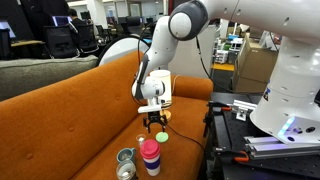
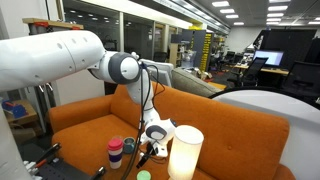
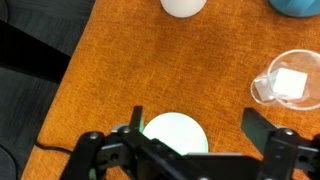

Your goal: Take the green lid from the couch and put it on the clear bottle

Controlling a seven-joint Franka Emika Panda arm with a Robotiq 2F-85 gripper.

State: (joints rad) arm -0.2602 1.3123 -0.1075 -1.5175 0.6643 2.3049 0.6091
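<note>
In the wrist view the gripper (image 3: 192, 125) is seen nearest, its jaws spread apart and set astride the green lid (image 3: 175, 135). The lid lies flat on the seat of the couch (image 3: 150, 60), a little in from the seat edge that runs down the left of that view. One finger is placed close beside the lid and the other is held clear of it, so nothing is clamped yet. The spread is judged to be kept so that the shallow cap can be pinched across its width. The clear bottle (image 1: 126, 158) is stood upright about midway between the seat's back and front edges, just beside the pink-and-white bottle (image 1: 150, 155). Its mouth is turned upward, ready to receive the lid.
</note>
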